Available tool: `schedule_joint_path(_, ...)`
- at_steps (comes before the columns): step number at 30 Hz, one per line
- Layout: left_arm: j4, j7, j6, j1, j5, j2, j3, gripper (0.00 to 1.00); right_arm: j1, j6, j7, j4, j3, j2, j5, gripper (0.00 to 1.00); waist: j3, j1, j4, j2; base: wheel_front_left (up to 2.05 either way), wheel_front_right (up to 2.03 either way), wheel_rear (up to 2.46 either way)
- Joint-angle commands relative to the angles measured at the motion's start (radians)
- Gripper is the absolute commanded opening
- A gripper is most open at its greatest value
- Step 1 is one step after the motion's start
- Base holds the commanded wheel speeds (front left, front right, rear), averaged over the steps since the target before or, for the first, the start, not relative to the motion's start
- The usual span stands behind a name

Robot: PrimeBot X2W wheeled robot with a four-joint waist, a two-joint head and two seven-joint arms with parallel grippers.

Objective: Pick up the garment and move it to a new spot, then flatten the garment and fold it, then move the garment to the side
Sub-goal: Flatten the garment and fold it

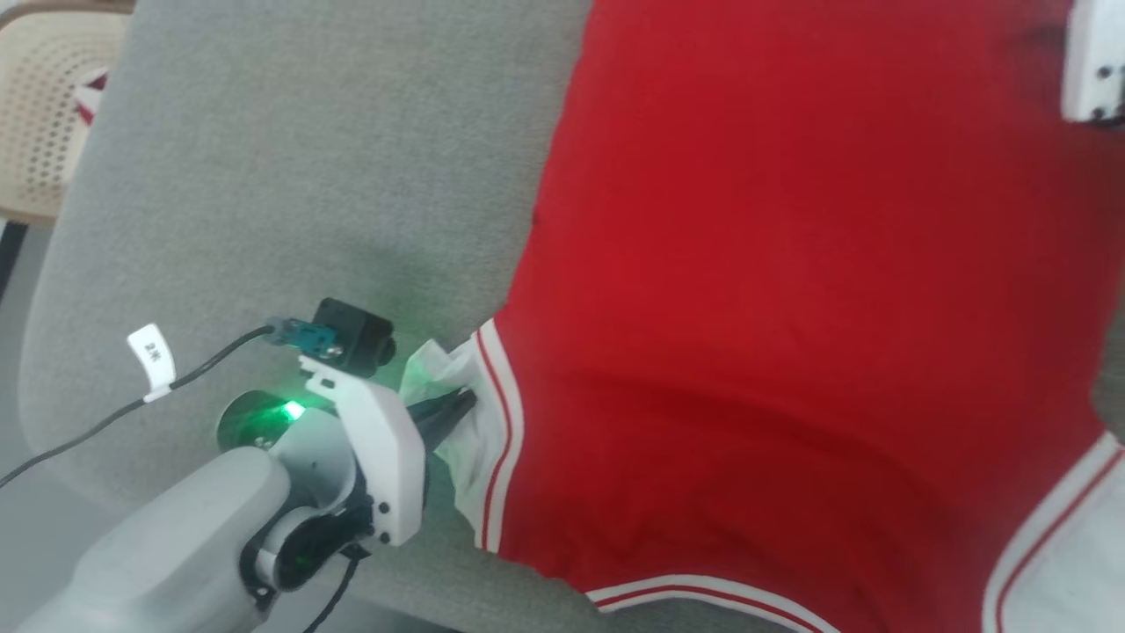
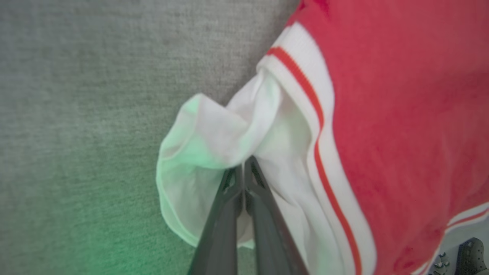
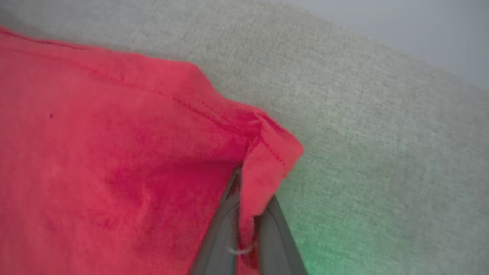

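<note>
- Left gripper [image 2: 243,162]: two long dark fingers pressed together to the tips, no gap between them, clamped on a bunched fold of thin white short sleeve [image 2: 214,130].
- Just beyond those tips, on their right in the left wrist view: red-and-white striped armhole trim [image 2: 319,126], joined to the sleeve.
- Past the trim: the broad red body of the garment [image 2: 401,114], a soft thin jersey-style T-shirt.
- Right gripper [image 3: 248,183]: fingers drawn close, nipping a folded red hem corner of the garment [image 3: 95,152]; one fingertip hidden behind the fold.
- Left of those jaws in the right wrist view: red cloth lying spread out; right of them and beyond: grey woven fabric surface [image 3: 382,133].
- In the head view, left gripper [image 1: 464,403] at the garment's [image 1: 791,308] left edge, the red cloth spread flat on the grey surface [image 1: 308,176] from the tips rightward.
- Behind the left jaws, on the wrist: small black camera [image 1: 352,343], green glowing light [image 1: 290,410], dark cable with a white tag [image 1: 151,356].
- Far beyond, at the upper left corner: beige perforated plastic chair [image 1: 44,105].
</note>
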Motion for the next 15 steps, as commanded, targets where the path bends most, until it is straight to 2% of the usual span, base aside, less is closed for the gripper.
schedule_joint_path(1,0.047,-0.002,0.031,0.02,0.001,-0.011,-0.006,0.0,0.079,0.0,0.019,0.021,0.033,0.008,0.005,0.0,-0.024,0.0001,-0.029,-0.0001,0.0,0.0,0.0)
schedule_joint_path(7,0.014,-0.018,0.052,0.041,-0.008,0.05,0.025,0.0,0.185,0.0,0.012,-0.152,0.152,-0.022,0.155,0.0,-0.073,0.0001,-0.111,-0.0001,0.0,0.0,0.0)
schedule_joint_path(15,-0.044,-0.017,0.085,0.081,-0.025,0.126,0.049,0.0,0.423,0.0,0.081,-0.521,0.235,-0.133,0.372,0.0,-0.135,0.0001,-0.224,-0.0001,0.0,0.0,0.0)
